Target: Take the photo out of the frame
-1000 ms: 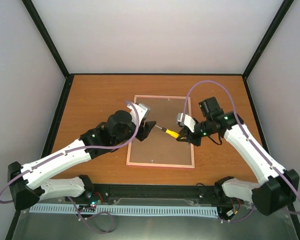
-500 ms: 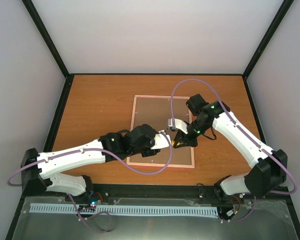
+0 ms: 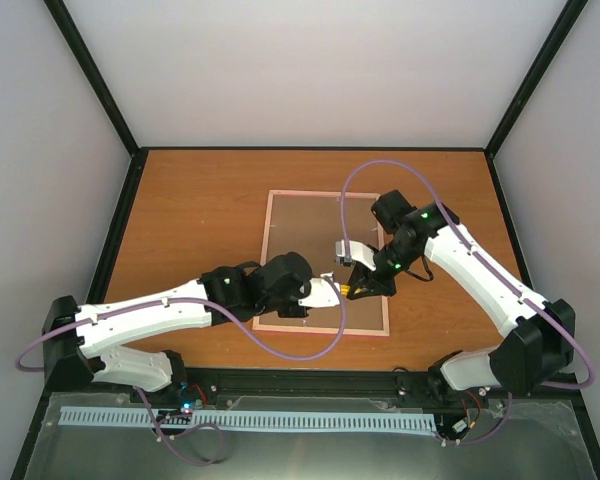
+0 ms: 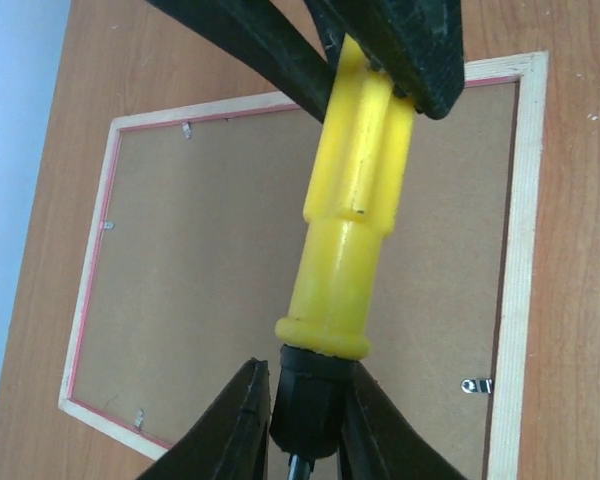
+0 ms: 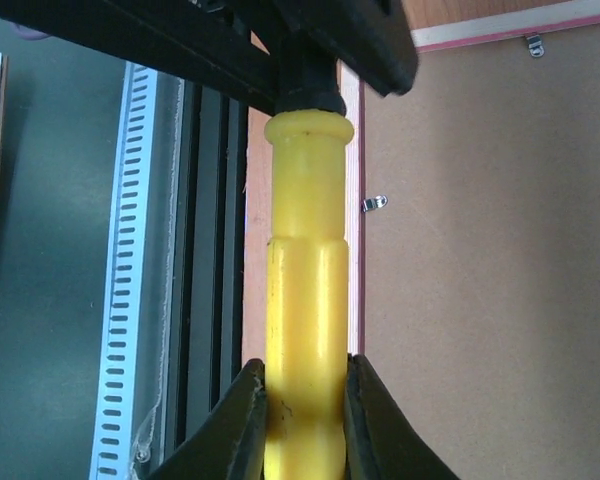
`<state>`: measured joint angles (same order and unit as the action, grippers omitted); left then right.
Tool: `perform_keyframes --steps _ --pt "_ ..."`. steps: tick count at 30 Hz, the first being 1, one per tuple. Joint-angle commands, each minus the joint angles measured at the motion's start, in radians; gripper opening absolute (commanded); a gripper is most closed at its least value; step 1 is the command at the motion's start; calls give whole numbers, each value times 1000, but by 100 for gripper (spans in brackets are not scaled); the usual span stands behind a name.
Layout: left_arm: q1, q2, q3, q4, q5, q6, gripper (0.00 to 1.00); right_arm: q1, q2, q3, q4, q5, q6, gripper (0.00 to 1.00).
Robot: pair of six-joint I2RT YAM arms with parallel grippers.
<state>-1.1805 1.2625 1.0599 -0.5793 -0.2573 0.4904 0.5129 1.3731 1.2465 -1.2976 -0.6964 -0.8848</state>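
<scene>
The frame point(image 3: 323, 193) lies face down on the table, its pink border round a brown backing panel point(image 4: 200, 270). The photo is hidden under that panel. Above the frame's near right part hangs a yellow-handled screwdriver point(image 3: 349, 291). My right gripper point(image 5: 305, 400) is shut on the yellow handle point(image 5: 305, 300). From the other side, my left gripper point(image 4: 305, 400) is closing its jaws on the black collar below the handle point(image 4: 350, 250). In the top view the left gripper point(image 3: 332, 286) and the right gripper point(image 3: 363, 283) meet over the frame.
Small metal clips point(image 4: 475, 385) point(image 5: 375, 203) hold the backing at the frame's pale wooden rim point(image 4: 528, 250). A black rail and a slotted white cable tray point(image 5: 125, 250) run along the table's near edge. Purple cables loop above both arms.
My left arm came lower at the screwdriver and its jaws are closing on the black collar. The right arm shifted slightly, still holding the handle.
</scene>
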Motion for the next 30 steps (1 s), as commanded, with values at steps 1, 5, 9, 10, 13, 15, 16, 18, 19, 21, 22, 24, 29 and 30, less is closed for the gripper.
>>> perform_keyframes --steps 1,5,9,10,13,15,16,18,19,21,22,24,29,30 --pt "-10 -21 12 56 22 -30 16 1 -23 21 -12 -63 32 22" --pt "-10 -63 -54 166 15 -150 12 -57 -52 66 12 -146 84 50" --pt "-10 -128 -167 349 60 -292 12 -155 -65 67 77 -279 174 63" --pt "-10 -141 -194 390 74 -320 12 -178 -63 59 88 -326 190 64" --pt "-10 -163 -263 506 84 -393 12 -206 -44 24 113 -449 219 65" --pt "-10 -166 -288 555 86 -419 12 -206 -33 -8 144 -500 244 67" --pt "-10 -162 -294 571 84 -431 12 -207 -27 -22 159 -521 258 67" --pt "-10 -155 -299 592 80 -442 13 -204 -12 -33 175 -546 267 67" --pt "-10 -146 -297 595 75 -445 12 -202 -5 -32 176 -552 269 66" --pt "-10 -136 -292 593 63 -450 13 -198 4 -27 176 -550 275 66" --pt "-10 -135 -291 594 60 -449 13 -195 7 -23 180 -545 278 65" --pt "-10 -140 -298 602 58 -449 13 -193 4 -29 208 -530 309 63" --pt "-10 -145 -300 598 39 -454 13 -176 -4 -56 242 -502 331 54" --pt "-10 -146 -300 597 35 -456 12 -170 -3 -57 241 -497 331 51"
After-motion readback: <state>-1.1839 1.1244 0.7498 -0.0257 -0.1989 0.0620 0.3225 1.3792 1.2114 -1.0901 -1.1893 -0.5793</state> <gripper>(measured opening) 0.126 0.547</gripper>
